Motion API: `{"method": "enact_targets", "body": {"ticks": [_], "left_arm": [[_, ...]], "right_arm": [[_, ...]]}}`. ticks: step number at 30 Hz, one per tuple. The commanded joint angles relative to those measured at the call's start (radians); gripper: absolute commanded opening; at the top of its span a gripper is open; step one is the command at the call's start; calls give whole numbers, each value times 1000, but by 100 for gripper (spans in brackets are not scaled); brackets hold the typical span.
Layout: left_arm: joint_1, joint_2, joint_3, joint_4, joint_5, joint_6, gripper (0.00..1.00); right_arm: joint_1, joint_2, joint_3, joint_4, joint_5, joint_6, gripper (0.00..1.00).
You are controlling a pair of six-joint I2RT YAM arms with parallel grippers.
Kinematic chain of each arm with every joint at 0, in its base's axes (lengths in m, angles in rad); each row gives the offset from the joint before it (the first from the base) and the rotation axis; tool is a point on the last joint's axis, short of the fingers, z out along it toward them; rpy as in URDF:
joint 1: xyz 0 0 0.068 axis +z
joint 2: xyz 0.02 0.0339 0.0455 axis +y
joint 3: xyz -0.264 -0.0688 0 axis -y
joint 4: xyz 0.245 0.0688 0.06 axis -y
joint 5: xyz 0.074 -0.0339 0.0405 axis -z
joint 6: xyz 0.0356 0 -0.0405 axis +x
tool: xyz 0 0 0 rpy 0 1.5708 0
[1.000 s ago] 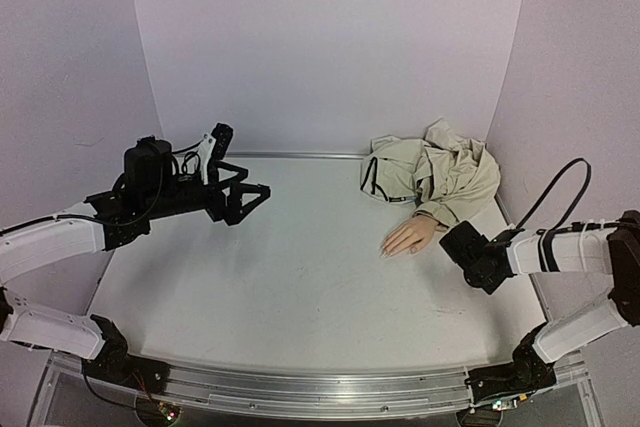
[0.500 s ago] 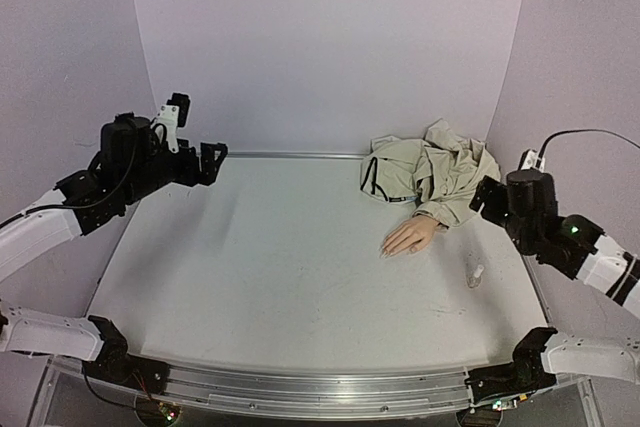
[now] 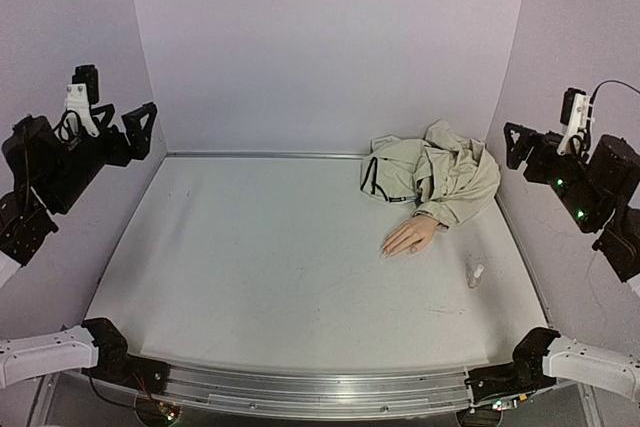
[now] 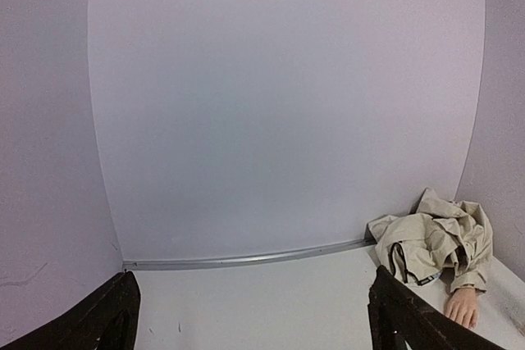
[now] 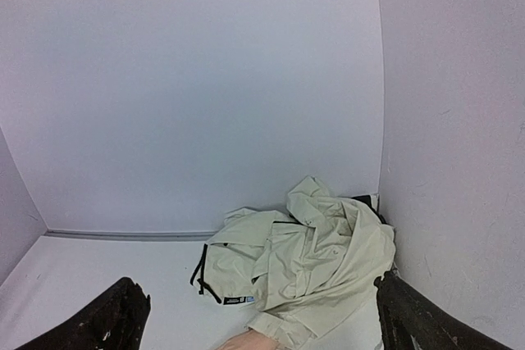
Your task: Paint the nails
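Note:
The pale mannequin hand [image 3: 411, 236] lies flat on the table at the right, its wrist in the sleeve of a crumpled beige jacket [image 3: 437, 175]. The nails on its fingertips are too small to make out. Raised high by the left wall, my left gripper [image 3: 120, 95] is open and holds nothing. My right gripper [image 3: 545, 119] is also open and empty, high by the right wall. In the left wrist view the left gripper [image 4: 254, 325] faces the back wall, with the jacket [image 4: 435, 239] and hand [image 4: 462, 307] at lower right. The right gripper [image 5: 262, 325] hangs to the right of the jacket [image 5: 312, 260].
A small clear-whitish bottle [image 3: 476, 273] lies on its side on the table, right of and nearer than the hand. A metal rail [image 3: 260, 155] runs along the table's back edge. Lilac walls close in the back and both sides.
Both arms have lifted and drawn back to their side walls. The right gripper, earlier low beside the hand, has opened and risen, leaving the small bottle lying on the table.

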Motion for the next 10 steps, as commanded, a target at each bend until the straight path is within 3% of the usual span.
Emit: {"method": "enact_targets", "body": {"ticks": [1, 10], "left_arm": [[2, -62, -37, 50, -26, 49, 98], [2, -120, -54, 53, -43, 66, 98]], "right_arm": [[-2, -10, 54, 27, 10, -38, 98], [-2, 10, 60, 30, 14, -22, 98]]}}
